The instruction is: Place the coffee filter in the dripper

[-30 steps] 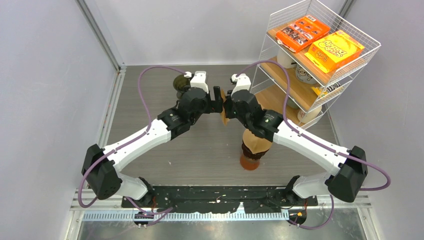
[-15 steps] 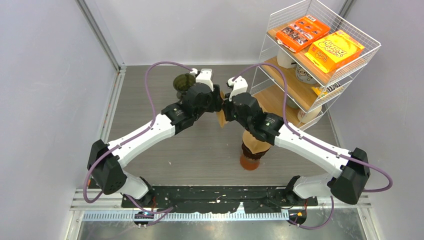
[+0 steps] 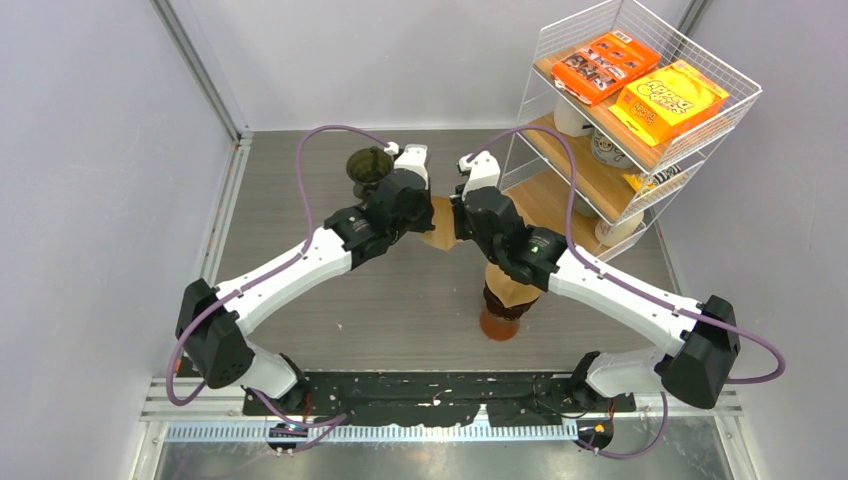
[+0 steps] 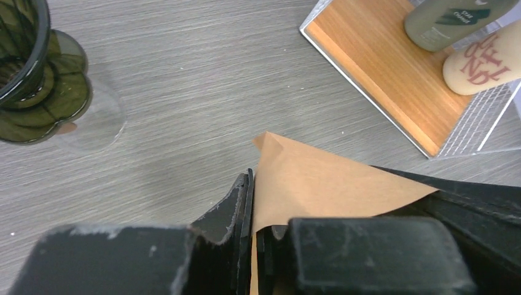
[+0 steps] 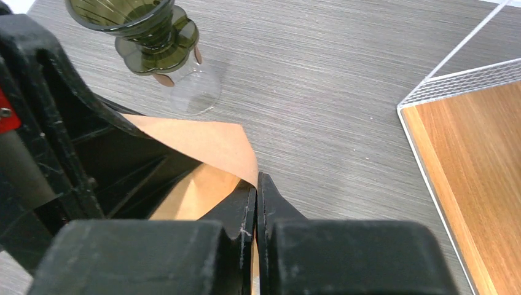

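A brown paper coffee filter [image 3: 440, 232] hangs above the table between my two grippers. In the left wrist view my left gripper [image 4: 252, 179] is shut on one edge of the coffee filter [image 4: 319, 184]. From the right wrist view my right gripper [image 5: 257, 182] is shut on the opposite edge of the coffee filter [image 5: 196, 138], whose pouch is spread slightly open. The dark green glass dripper [image 3: 368, 167] stands upright just left of and beyond my left gripper [image 3: 428, 214], a short way from the filter. It also shows as the dripper [image 4: 31, 80] and the dripper [image 5: 147, 27], empty.
A wire rack [image 3: 640, 110] with wooden shelves [image 4: 381, 67] stands at the right, holding orange boxes [image 3: 605, 65], a bottle [image 4: 454, 18] and cups. A stack of brown filters on an orange holder [image 3: 503, 300] sits under my right arm. A clear glass base [image 5: 196, 92] lies under the dripper.
My left gripper has closed onto the filter's free edge. Both grippers shifted slightly, and the filter now spreads wider between them.
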{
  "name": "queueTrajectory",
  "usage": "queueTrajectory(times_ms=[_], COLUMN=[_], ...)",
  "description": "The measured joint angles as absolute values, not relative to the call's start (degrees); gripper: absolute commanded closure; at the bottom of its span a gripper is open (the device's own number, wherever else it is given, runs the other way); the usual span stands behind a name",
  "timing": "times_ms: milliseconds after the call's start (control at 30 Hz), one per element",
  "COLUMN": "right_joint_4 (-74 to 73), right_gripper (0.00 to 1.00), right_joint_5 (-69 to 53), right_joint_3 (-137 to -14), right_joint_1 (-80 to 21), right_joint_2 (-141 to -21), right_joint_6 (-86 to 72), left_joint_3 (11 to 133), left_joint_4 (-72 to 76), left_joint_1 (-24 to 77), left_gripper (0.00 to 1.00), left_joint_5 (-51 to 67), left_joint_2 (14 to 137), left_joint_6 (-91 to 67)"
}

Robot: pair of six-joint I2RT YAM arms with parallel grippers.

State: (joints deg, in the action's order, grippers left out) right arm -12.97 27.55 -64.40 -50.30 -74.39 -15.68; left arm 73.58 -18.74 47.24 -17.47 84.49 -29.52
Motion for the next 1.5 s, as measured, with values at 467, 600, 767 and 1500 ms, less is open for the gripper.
queueTrajectory(times_ms=[467,600,767,1500], right_joint_4=[-15.59,-16.19,-16.84,-22.72], right_gripper=[0.95,0.95,0.95,0.95], right_joint_5=[29.74,28.91,27.27,19.38], right_joint_3=[-65.56,-66.32,-66.54,-68.31], right_joint_1=[-50.72,-50.92,-51.00,-50.50], right_joint_2=[-75.92,-76.40,-76.42,-75.64], right_joint_6=[-10.81,-7.11,-0.69,-3.77], left_joint_3=[74.22,75.31,75.94,74.37], left_joint_4=[-25.96,-28.03,-29.30,-31.97], left_joint_1=[47.88,47.94,47.99,47.81], left_gripper=[0.95,0.95,0.93,0.53], left_joint_5=[-19.49,-19.81,-19.44,-12.53], left_joint_2=[84.25,84.25,84.25,79.42], left_joint_6=[-26.59,-24.93,-22.11,-22.31])
